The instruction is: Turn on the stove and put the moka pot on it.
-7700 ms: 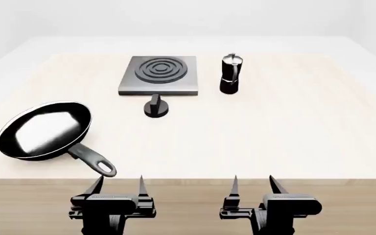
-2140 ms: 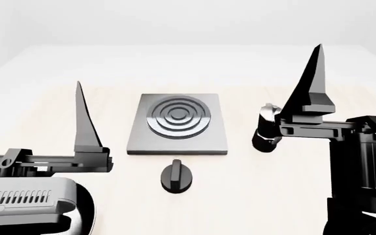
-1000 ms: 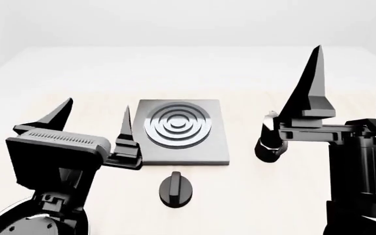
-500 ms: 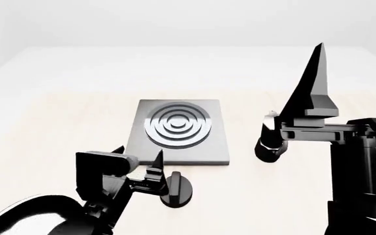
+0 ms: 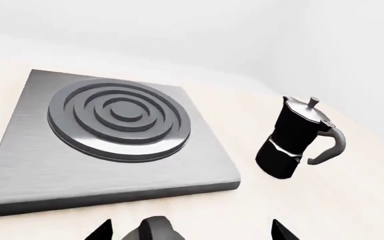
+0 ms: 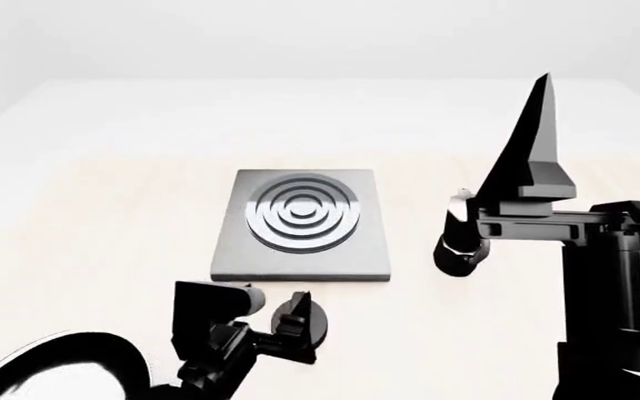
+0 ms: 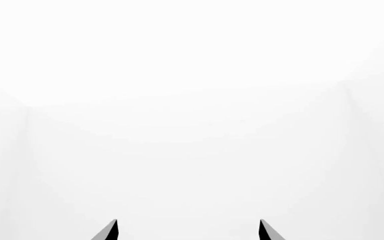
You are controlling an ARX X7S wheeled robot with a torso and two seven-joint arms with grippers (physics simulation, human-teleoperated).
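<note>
Stove (image 6: 301, 225) sits flat mid-table (image 6: 97, 217), ring burner up; its round black knob (image 6: 301, 323) lies apart on the near side, w/ the left pincer (image 6: 279, 327) low at it, fingers spread open either side of the knob, not clamped. Moka pot (image 5: 293, 138) stands upright on the table just right of the stove, off the slab, handle pointing right. Right pincer (image 6: 598, 125) is raised at the right, tips up, open and holding nothing; frying pan (image 6: 47, 371) at near left.
</note>
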